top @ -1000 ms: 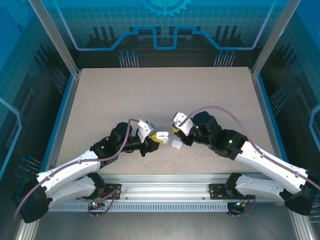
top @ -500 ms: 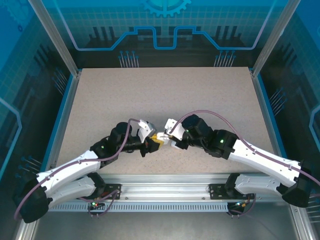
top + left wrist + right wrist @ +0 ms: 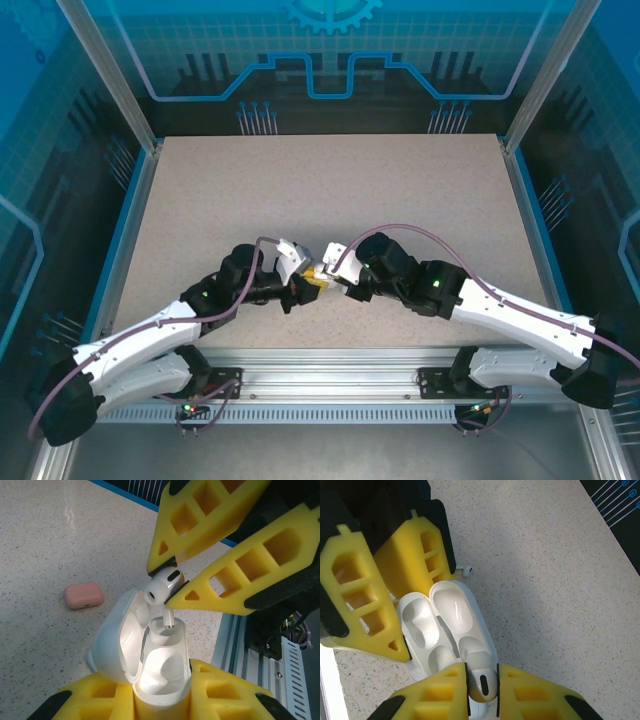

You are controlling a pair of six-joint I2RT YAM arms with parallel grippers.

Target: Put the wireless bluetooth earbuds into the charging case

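On table (image 3: 40,540) a pink case (image 3: 83,595) lies well apart, nothing blocking. The left gripper (image 3: 306,285) clamps the open white charging case (image 3: 162,667). The right gripper (image 3: 482,685) pinches a white earbud (image 3: 162,586), stem at case socket.

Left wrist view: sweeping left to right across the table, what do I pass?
pink case → open white charging case → aluminium rail at the table edge

From above, the case (image 3: 322,276) is too small for you to read. Your right wrist view hides the stem of the earbud (image 3: 481,684), and a white speck (image 3: 467,570) there is too small to name.
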